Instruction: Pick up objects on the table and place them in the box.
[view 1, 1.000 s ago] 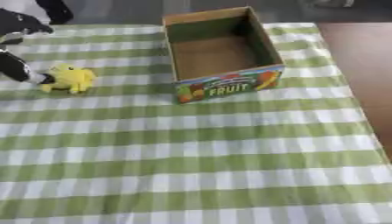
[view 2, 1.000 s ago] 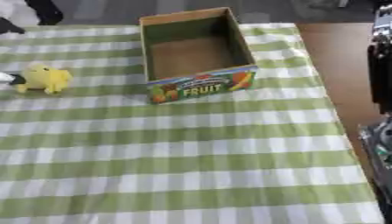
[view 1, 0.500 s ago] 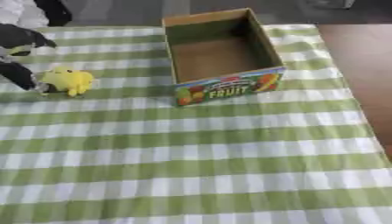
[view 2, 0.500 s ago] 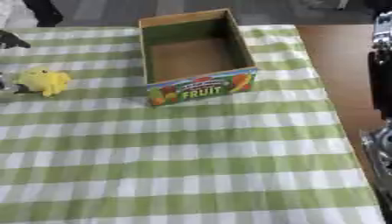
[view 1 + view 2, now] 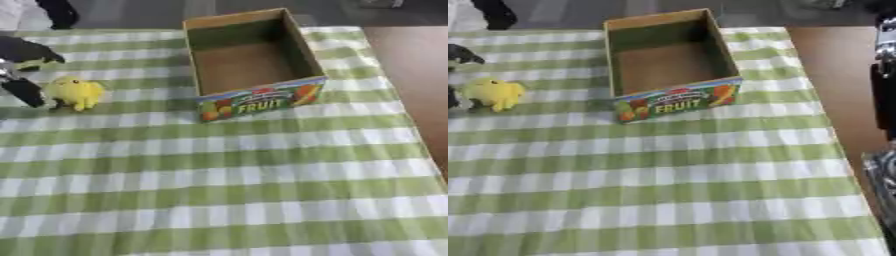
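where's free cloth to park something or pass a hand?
Free: the whole near stretch of the checked cloth below the fruit box, and the strip between the box and the cloth's right edge. The box floor is bare too. Crowded: the far left edge, where the left hand sits at the yellow toy.

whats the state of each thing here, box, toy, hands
fruit box: open at the top, upright, nothing visible inside
yellow plush toy: on the checked tablecloth, left of the box, not lifted
left hand: at the left edge beside the toy, fingers spread, not closed on it
right hand: at the right edge of the view
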Motion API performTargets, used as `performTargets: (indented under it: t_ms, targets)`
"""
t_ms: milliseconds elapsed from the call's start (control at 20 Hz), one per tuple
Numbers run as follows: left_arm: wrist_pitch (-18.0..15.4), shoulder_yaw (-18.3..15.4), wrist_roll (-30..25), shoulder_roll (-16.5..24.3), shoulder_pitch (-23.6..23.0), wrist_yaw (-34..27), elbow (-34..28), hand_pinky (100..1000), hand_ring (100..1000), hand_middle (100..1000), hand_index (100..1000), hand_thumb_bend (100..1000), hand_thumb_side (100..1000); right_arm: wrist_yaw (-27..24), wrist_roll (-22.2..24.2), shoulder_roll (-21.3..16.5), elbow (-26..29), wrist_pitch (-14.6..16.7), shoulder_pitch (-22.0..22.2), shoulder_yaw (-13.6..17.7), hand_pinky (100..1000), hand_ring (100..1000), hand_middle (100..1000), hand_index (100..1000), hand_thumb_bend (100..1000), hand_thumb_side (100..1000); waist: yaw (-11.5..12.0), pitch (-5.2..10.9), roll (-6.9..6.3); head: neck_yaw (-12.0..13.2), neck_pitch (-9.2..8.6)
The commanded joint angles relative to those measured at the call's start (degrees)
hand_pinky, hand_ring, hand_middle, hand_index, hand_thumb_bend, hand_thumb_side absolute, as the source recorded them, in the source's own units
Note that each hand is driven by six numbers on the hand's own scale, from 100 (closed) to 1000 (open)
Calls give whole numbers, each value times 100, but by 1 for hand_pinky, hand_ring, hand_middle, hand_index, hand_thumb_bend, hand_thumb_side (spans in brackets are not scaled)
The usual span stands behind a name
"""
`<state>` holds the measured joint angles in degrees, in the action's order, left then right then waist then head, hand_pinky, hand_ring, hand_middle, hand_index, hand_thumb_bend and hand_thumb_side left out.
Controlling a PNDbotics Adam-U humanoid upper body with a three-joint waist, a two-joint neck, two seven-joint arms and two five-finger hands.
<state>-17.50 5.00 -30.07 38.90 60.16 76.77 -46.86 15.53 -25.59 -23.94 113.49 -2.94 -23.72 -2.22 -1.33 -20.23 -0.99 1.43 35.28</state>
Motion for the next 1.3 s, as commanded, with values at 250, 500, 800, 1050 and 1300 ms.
performTargets:
  t_ms: [250, 500, 800, 1050, 1300]
  targets:
    - [0, -104, -45, 104, 199, -13, 55, 861, 935, 931, 998, 291, 452, -14, 0, -141, 110, 6, -93, -1, 791, 860, 636, 862, 100, 939, -23, 56, -10, 62, -117]
    - [5, -108, -154, 91, 200, 30, 103, 862, 937, 930, 991, 268, 433, -17, -19, -142, 110, 15, -114, 1, 791, 860, 635, 862, 100, 937, -51, 12, -10, 113, -173]
    - [-24, -158, -249, 62, 201, 27, 195, 867, 931, 911, 982, 265, 421, -20, -38, -144, 110, 12, -108, 8, 792, 860, 633, 862, 100, 938, -64, -20, -8, 117, -176]
    - [-180, -181, -208, 63, 217, -230, 124, 867, 909, 862, 924, 249, 401, -14, -60, -133, 110, -29, -79, 16, 794, 860, 628, 861, 100, 937, -47, -15, -9, 111, -133]
    - [-268, -178, -45, 91, 191, -510, 99, 844, 875, 819, 883, 251, 402, -14, -80, -120, 110, -57, -60, 25, 794, 859, 627, 862, 100, 937, -39, 2, -8, 99, -132]
